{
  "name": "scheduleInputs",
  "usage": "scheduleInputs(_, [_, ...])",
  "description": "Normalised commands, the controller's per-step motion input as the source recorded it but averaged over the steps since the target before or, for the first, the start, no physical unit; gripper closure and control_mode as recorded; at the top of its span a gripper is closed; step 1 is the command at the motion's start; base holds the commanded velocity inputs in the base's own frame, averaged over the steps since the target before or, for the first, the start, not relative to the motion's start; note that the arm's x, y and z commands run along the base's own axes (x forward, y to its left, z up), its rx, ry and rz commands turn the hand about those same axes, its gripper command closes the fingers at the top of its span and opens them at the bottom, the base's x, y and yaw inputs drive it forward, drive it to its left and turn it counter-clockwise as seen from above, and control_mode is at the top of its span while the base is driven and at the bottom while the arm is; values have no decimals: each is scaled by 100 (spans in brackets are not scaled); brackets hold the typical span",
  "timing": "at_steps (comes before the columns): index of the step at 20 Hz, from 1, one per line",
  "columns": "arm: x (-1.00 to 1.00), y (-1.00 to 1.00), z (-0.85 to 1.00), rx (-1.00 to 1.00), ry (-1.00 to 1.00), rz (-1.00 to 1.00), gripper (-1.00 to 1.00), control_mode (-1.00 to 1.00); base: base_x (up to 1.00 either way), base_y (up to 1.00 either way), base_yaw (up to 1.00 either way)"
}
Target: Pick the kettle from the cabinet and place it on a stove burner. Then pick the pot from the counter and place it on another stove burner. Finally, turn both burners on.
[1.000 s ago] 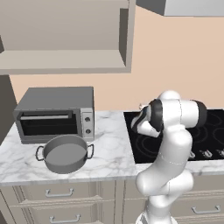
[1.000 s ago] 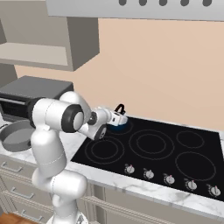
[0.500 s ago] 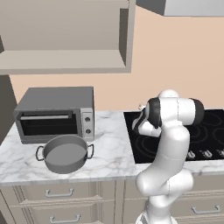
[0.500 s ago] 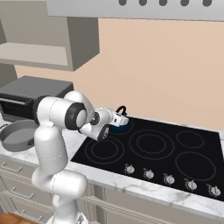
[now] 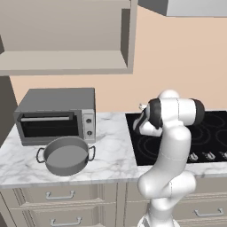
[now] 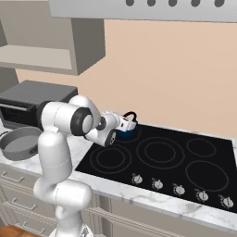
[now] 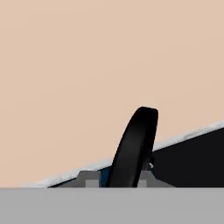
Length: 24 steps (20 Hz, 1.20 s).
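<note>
The small dark-blue kettle (image 6: 126,134) sits at the back left of the black cooktop (image 6: 159,172), by the rear-left burner (image 6: 111,158). My gripper (image 6: 131,123) reaches over it from the left, its jaws on either side of the black arched handle (image 7: 133,144). In the hand view a thin sliver of blue shows beside the handle, and I cannot tell whether the fingers still press it. The grey pot (image 5: 66,155) rests on the marble counter (image 5: 113,155) in front of the toaster oven. The open cabinet (image 5: 66,62) hangs above.
A boxy grey toaster oven (image 5: 55,116) stands at the back left of the counter. Several small knobs (image 6: 178,188) line the cooktop's front edge. Four other burner rings (image 6: 159,152) lie bare. A range hood (image 6: 152,9) hangs over the stove, with beige drawers (image 5: 62,195) below.
The kettle has barely moved on the back-left part of the cooktop. The pot and the base have not moved.
</note>
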Motion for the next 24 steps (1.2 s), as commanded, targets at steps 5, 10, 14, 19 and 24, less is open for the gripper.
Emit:
scheduleInputs(5, [0,1,-22,0,-6,0,-100,-100,0,0,0])
scheduleInputs(10, [0,5,-31,0,-3,0,-100,-100,0,0,0])
scheduleInputs(14, [0,19,-37,0,-1,0,-100,-100,0,0,0])
scheduleInputs(19, [-6,16,-37,0,0,0,-100,-100,0,0,0])
scheduleInputs(24, [-10,12,-32,0,0,0,-100,-100,0,0,0])
